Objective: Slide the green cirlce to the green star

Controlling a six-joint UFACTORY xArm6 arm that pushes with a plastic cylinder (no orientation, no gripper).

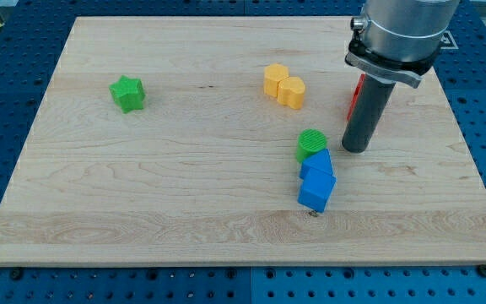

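The green circle (311, 143) lies right of the board's middle, touching the top of a blue block (316, 163). The green star (127, 93) lies far off at the view's upper left. My tip (355, 149) rests on the board just to the right of the green circle, a short gap apart from it. The rod rises from there toward the view's top right.
A second blue block (316, 192) sits right below the first. Two yellow blocks (284, 84) lie together above the green circle. A red block (353, 98) is mostly hidden behind the rod. The wooden board (142, 211) ends in blue edges all round.
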